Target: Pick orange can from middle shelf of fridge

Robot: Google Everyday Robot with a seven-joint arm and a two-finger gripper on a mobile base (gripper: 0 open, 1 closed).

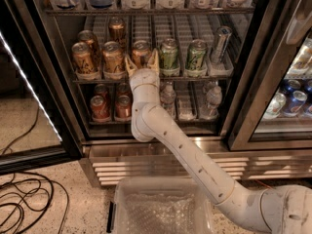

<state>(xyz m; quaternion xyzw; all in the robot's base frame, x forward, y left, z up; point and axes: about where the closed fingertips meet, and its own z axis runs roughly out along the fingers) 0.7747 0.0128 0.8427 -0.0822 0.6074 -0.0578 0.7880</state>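
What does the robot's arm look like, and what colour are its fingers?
The arm is white and smooth. It is made of thick round tubes joined by fat rounded elbows, with a few tiny dark dots along it. No cables show on it. The gripper, up at the middle shelf, has two pale tan pointed fingers.

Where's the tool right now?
Camera view, centre: the tool is at the front of the middle shelf, open either side of the rightmost orange can, just left of the green cans.
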